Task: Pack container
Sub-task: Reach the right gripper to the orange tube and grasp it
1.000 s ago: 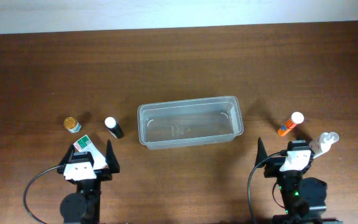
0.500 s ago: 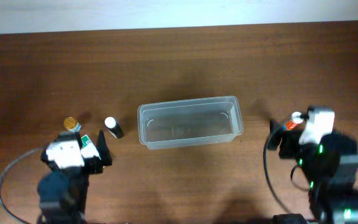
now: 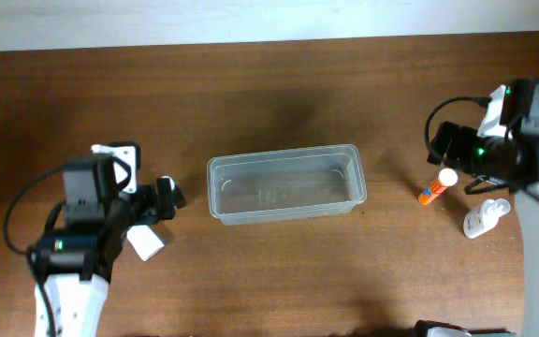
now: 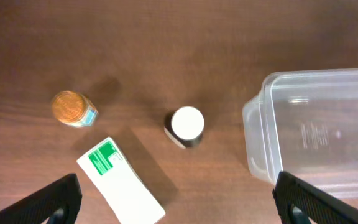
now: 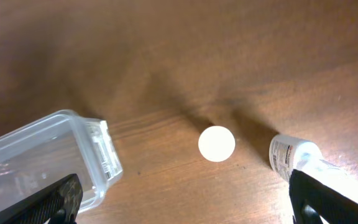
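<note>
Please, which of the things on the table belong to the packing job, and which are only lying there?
Belong to the job:
- container, empty
- probably to be packed: gold-lidded jar, white-capped dark bottle, green-and-white box, orange tube, clear bottle

Only lying about:
- no such loose item visible; besides these, only the wooden table

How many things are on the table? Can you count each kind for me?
Clear tub: 1
Green and white box: 1
Small bottles: 4 (gold-capped bottle, black bottle, orange bottle, clear bottle)
Total: 6
</note>
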Controlling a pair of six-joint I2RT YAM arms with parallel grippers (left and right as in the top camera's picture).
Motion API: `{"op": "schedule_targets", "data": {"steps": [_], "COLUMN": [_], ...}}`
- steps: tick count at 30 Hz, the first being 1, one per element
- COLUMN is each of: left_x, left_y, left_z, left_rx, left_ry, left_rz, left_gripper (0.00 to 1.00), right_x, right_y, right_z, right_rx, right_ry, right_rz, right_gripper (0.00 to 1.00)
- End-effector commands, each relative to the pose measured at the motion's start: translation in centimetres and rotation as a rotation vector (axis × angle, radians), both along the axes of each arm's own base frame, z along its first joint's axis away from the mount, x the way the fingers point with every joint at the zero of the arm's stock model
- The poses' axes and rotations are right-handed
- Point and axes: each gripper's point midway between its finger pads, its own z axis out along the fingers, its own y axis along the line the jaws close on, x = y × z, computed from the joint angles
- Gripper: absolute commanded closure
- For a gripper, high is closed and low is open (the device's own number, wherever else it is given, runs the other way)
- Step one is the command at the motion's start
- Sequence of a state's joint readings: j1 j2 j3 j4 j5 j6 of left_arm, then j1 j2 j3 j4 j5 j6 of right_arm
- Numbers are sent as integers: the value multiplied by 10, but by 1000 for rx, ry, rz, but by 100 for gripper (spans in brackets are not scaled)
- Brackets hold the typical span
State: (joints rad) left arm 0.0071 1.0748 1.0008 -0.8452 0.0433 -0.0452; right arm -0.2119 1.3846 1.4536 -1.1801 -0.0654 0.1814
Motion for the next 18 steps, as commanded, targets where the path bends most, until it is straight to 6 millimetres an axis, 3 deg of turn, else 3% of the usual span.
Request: {"op": "schedule_targets", "data": {"steps": [1, 5, 18], "left_x": [6, 7, 8], "left_y": [-9, -9, 0], "left_z": [-5, -14, -14], "left_rx": [-31, -31, 15], "left_ry": [47, 80, 80], "left_rz": [-42, -41, -9], "left_gripper": [1, 1, 1], "right_x": [4, 3, 3], "right_y": [-3, -7, -10], "right_z": [-12, -35, -122], "right_rx": [51, 72, 141], "right_ry": [53, 145, 458], "right_rz": [-22, -35, -49], "right_gripper": [2, 2, 2]}}
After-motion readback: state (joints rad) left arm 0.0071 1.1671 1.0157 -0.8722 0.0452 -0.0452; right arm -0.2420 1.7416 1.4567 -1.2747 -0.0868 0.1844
